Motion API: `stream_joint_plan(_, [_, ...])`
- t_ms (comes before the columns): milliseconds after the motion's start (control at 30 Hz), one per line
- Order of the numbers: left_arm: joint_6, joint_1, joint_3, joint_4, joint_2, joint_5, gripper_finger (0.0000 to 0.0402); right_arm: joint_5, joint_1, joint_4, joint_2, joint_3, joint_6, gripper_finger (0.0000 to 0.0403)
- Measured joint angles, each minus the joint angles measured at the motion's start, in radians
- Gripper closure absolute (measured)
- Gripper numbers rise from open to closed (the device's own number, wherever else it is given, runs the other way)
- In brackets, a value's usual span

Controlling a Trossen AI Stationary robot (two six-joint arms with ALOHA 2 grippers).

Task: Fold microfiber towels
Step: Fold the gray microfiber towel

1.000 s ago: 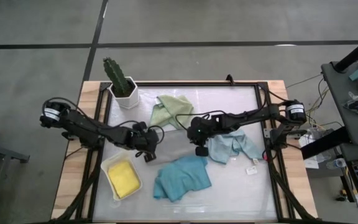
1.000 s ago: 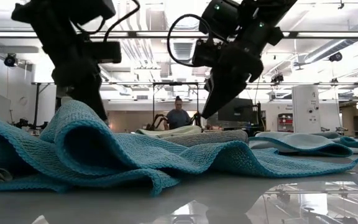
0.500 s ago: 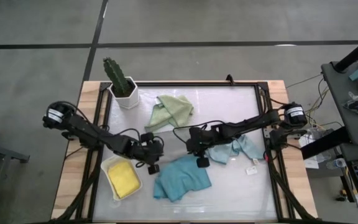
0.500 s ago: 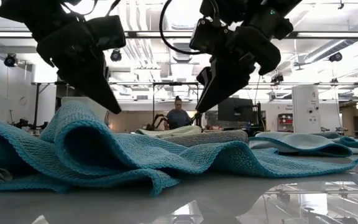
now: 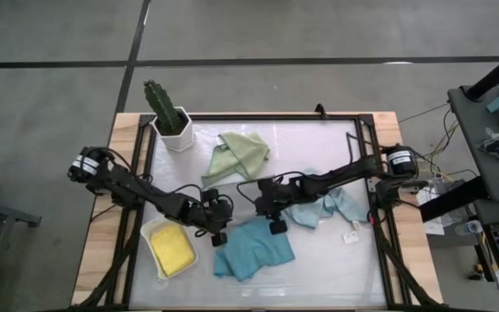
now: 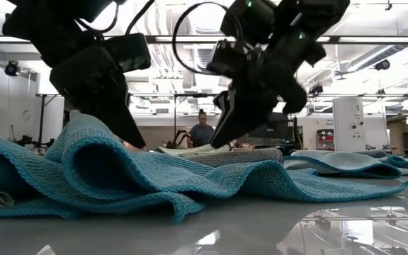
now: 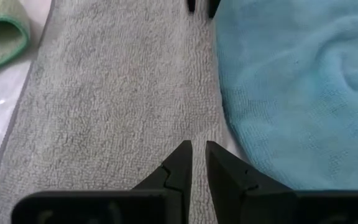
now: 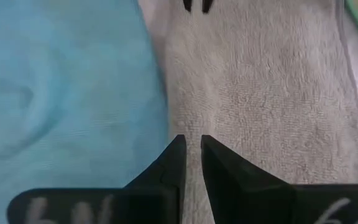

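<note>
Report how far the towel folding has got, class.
Done: the yellow towel lies folded in the white tray. In hand: the left gripper and right gripper hang over opposite ends of the flat grey towel, holding nothing. Left: the teal towel, pale blue towel and sage green towel lie crumpled.

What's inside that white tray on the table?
A folded yellow towel lies in the white tray, filling most of it. Whether anything sits beneath the towel cannot be seen, since it covers the tray's floor.
</note>
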Motion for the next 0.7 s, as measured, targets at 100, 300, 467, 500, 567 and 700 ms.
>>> stream_joint_plan(100, [0.0, 0.0, 0.0, -0.002, 0.0, -0.005, 0.0371, 0.015, -0.007, 0.002, 0.03, 0.005, 0.0, 0.036])
stream_joint_plan(300, [0.001, 0.002, -0.002, -0.001, 0.0, -0.014, 0.0371, 0.016, -0.015, 0.003, 0.057, 0.005, 0.002, 0.036])
stream_joint_plan(467, [0.001, 0.002, -0.002, 0.0, 0.0, -0.026, 0.0371, 0.016, -0.015, 0.004, 0.068, 0.005, 0.002, 0.036])
stream_joint_plan(500, [0.001, 0.002, -0.002, 0.0, 0.0, -0.037, 0.0371, 0.016, -0.015, 0.002, 0.068, 0.005, 0.002, 0.036])
stream_joint_plan(567, [0.001, 0.002, -0.002, 0.001, -0.001, -0.055, 0.0371, 0.016, -0.015, -0.004, 0.068, 0.005, 0.002, 0.036])
stream_joint_plan(700, [0.001, 0.002, -0.003, 0.003, -0.001, -0.107, 0.0371, 0.016, -0.015, -0.011, 0.068, 0.005, 0.003, 0.036])
